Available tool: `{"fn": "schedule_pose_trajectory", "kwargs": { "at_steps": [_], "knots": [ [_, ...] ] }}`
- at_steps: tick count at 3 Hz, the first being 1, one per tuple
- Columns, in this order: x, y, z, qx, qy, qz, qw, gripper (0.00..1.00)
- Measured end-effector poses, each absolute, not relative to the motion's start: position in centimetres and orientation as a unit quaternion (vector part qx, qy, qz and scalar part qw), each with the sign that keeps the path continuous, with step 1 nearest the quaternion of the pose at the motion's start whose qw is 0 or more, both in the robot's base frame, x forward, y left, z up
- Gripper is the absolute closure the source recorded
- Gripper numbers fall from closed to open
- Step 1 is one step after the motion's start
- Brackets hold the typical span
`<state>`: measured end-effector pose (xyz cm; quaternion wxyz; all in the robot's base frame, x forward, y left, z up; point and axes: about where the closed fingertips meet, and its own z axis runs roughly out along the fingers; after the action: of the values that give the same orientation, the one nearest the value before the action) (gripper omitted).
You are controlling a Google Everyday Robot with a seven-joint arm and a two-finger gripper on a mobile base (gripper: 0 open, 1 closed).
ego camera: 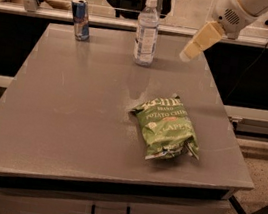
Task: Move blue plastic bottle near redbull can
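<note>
Blue plastic bottle point(147, 32) standing upright at far centre of table point(71, 119), redbull can point(80, 19) well apart to its left. Gripper point(189, 53) hovering right of bottle, carrying nothing; jaw opening, cannot tell. Bottle likely light, tippy, slick — gripping mid-body at label looking safest.

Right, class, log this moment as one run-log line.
blue plastic bottle: upright, rear centre | redbull can: upright, rear left | gripper: in air, right of bottle | green potato chip bag: lying mid-table

gripper point(187, 54) jaws hanging near bottle point(146, 34), bare tabletop point(110, 49) between bottle and can point(81, 19)
</note>
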<state>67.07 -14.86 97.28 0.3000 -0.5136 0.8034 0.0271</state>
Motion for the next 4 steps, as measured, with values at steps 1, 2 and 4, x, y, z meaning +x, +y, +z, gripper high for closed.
{"fn": "schedule_pose_trajectory", "kwargs": {
  "at_steps": [1, 2, 4],
  "knots": [
    [69.3, -13.2, 97.0, -0.498, 0.806, 0.043, 0.315, 0.00],
    [71.2, -10.8, 96.9, -0.490, 0.805, 0.056, 0.330, 0.00],
    [74.9, -6.3, 96.1, -0.484, 0.800, 0.078, 0.348, 0.00]
  ]
}}
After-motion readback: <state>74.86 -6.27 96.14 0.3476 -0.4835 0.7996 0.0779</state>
